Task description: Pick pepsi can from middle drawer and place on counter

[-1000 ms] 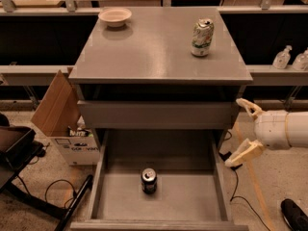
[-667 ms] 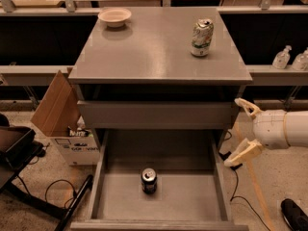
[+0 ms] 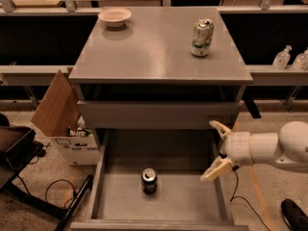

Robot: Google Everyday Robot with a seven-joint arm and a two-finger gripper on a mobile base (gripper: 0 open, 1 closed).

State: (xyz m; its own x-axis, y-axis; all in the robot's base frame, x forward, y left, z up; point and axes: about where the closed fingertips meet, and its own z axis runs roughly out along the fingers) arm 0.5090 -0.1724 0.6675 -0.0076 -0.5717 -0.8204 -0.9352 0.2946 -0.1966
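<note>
The pepsi can (image 3: 148, 180) stands upright on the floor of the open middle drawer (image 3: 192, 201), a little left of its middle. My gripper (image 3: 214, 150) comes in from the right on a white arm, its two tan fingers spread wide, over the drawer's right wall. It is open and empty, to the right of the can and above it. The counter (image 3: 149, 47) is the grey cabinet top above.
A pale white-and-green can (image 3: 201, 36) stands on the counter at the right. A cream bowl (image 3: 114, 16) sits at its left rear. A cardboard box (image 3: 62, 119) stands on the floor left of the cabinet. Bottles (image 3: 282, 57) stand on a shelf at right.
My gripper has shifted slightly left and down toward the drawer's right wall. The can has not moved.
</note>
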